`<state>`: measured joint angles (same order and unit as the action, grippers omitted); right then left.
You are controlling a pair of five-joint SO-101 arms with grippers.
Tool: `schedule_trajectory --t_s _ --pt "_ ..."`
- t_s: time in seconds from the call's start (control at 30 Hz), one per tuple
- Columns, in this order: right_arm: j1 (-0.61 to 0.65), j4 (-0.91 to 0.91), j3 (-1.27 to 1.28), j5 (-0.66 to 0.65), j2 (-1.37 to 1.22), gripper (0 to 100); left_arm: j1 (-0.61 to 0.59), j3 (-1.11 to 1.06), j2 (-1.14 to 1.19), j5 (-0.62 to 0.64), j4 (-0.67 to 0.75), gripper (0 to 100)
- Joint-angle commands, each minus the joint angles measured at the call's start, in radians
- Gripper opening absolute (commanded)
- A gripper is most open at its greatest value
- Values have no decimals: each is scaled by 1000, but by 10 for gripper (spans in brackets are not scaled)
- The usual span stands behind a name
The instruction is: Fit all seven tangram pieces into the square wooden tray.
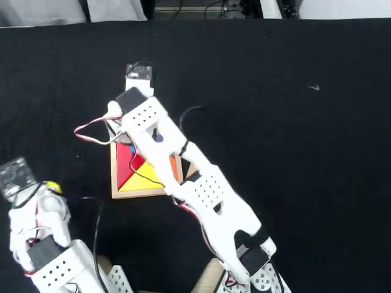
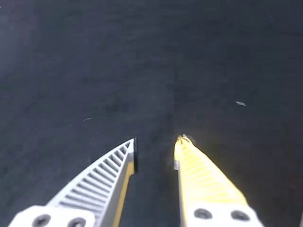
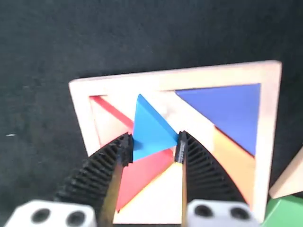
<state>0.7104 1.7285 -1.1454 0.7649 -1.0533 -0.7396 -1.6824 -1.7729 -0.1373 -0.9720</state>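
Note:
The square wooden tray (image 3: 175,78) lies under my right gripper (image 3: 152,142), which is shut on a small blue triangle (image 3: 151,125) held just above the tray's open corner. Inside the tray lie a large blue triangle (image 3: 227,106), a red piece (image 3: 142,175), a yellow piece (image 3: 161,201) and an orange piece (image 3: 232,161). From above, the tray (image 1: 131,194) shows red (image 1: 125,162) and yellow (image 1: 145,180) pieces beside the right arm. My left gripper (image 2: 155,144) hangs open over bare black cloth at the table's near left.
A green piece (image 3: 284,213) and a pale wooden piece (image 3: 291,179) sit just outside the tray's edge. The right arm (image 1: 208,195) crosses the tray diagonally. Black cloth (image 1: 293,122) covers the table, with wide room to the right.

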Motion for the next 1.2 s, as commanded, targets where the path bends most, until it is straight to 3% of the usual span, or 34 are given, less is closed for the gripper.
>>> schedule_trajectory --t_s 0.0,0.23,0.43,0.57,0.67,0.87,0.97,1.07,1.17 --pt "18 31 -64 20 16 131 -99 -18 -5 3 -6 149" --pt "15 14 -56 152 24 140 -99 -18 -5 3 -9 149" --pt "20 11 -62 152 31 306 -97 -18 -5 3 -12 149" --pt "21 12 -113 129 33 328 -74 -18 -2 3 -14 149" --pt "21 37 -223 -38 54 283 -64 -18 2 3 -14 149" --pt "12 40 -243 -571 262 5 -64 -18 2 3 -14 149" --pt "12 40 -21 -755 406 9 -64 -18 2 3 -14 149" --pt "14 38 361 -905 535 10 -65 -18 3 3 -14 149" --pt "14 34 722 -1181 633 10 -67 -18 3 3 -14 149"
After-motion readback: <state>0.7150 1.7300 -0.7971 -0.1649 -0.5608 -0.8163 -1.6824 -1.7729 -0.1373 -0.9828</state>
